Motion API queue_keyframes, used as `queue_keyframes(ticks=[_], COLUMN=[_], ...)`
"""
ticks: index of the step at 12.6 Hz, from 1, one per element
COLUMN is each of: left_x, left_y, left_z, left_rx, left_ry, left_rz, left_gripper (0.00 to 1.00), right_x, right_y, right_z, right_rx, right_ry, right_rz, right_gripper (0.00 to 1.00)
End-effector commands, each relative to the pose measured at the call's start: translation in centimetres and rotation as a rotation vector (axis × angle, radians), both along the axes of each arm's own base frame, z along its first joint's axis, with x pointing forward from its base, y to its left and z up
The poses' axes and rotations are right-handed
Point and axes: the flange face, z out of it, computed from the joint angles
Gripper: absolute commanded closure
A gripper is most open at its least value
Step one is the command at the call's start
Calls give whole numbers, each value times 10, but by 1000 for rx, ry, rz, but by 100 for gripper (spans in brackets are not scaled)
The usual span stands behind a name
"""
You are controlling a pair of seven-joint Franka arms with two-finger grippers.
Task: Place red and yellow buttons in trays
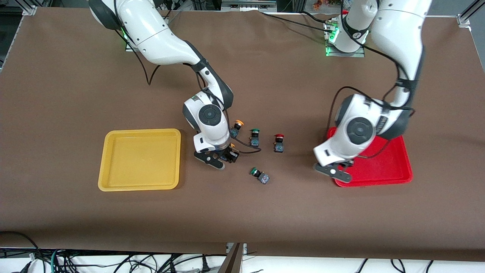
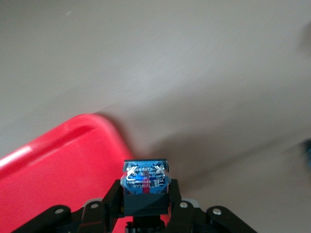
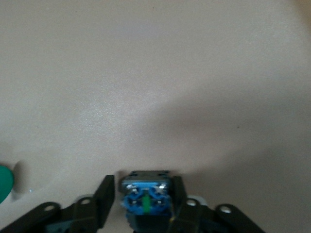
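My left gripper (image 1: 335,170) is shut on a button over the red tray (image 1: 382,167), at the tray's corner nearest the table's middle. In the left wrist view the button's bluish base (image 2: 145,177) shows a red stripe between the fingers, above the tray (image 2: 48,184); its cap is hidden. My right gripper (image 1: 223,157) is low on the table beside the yellow tray (image 1: 140,159). Its fingers straddle a yellow-capped button (image 1: 230,153), also in the right wrist view (image 3: 146,196), with a small gap on one side. Another yellow button (image 1: 236,127) and a red button (image 1: 279,142) lie on the table.
Two green-capped buttons sit mid-table: one lying on its side between the yellow and red buttons, one lying on its side (image 1: 260,175) nearer the front camera. A green cap shows at the edge of the right wrist view (image 3: 5,183). Brown cloth covers the table.
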Motion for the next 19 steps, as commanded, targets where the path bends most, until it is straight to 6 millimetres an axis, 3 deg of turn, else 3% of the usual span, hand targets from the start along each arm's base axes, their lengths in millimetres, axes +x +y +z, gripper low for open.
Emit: queue_keyframes(ticks=[1,3,5,6,7,9,10,12,14,17,19], left_x=[5,6,2,0,1,4,6,5,-8,-29,-47], left_y=[81,107,119,118,118,114,98,38,-25,-119,-160], left_z=[-28,-56,-69,-71,-70,-51,-33,-6,-5,-21,-32], left_rx=[-1,-12,-19,-23,-29,-33,-41,-91,-131,-148,-152], left_ry=[66,81,76,80,79,60,38,4,6,-4,-5], left_rz=[-120,-160,-157,-155,-149,-142,-159,-138,18,241,354], left_gripper=[77,75,70,39,0,0,0,0,0,0,0], right_x=[11,35,52,62,71,88,96,105,108,108,105], right_y=[-4,-38,-80,-106,-134,-197,-227,-286,-344,-384,-409], right_z=[17,45,69,80,91,96,98,88,73,58,42], right_rx=[-8,-20,-75,-90,-91,-113,-120,-124,-117,-109,-106], right_ry=[-30,-23,35,67,98,164,182,221,251,265,250], right_rz=[9,37,124,179,223,304,343,398,418,392,405], right_gripper=[100,100,100,100,100,100,100,100,100,100,100])
